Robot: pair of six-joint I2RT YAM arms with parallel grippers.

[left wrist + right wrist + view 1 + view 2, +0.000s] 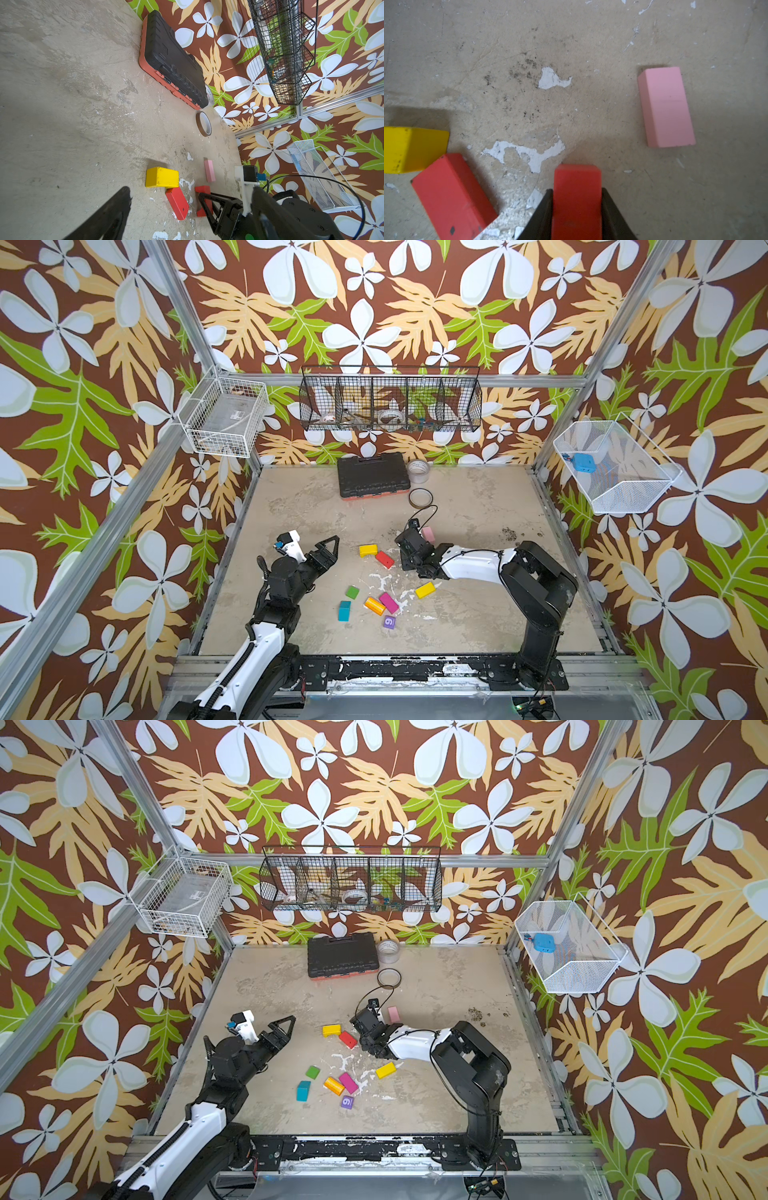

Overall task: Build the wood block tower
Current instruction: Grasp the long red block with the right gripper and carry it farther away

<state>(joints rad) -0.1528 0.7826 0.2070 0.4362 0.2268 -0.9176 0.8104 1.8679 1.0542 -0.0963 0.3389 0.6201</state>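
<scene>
My right gripper is shut on a red block, low over the table; in a top view this gripper hides it. Beside it lie a pink block, another red block and a yellow one. Nearer the front lie a second yellow block and green, teal, orange, magenta and purple blocks. My left gripper hovers open and empty, left of the yellow block. No tower is in view; every block lies singly.
A black tool case sits at the table's back edge, with a clear tape roll and a thin brown roll beside it. Wire baskets hang on the walls above the table.
</scene>
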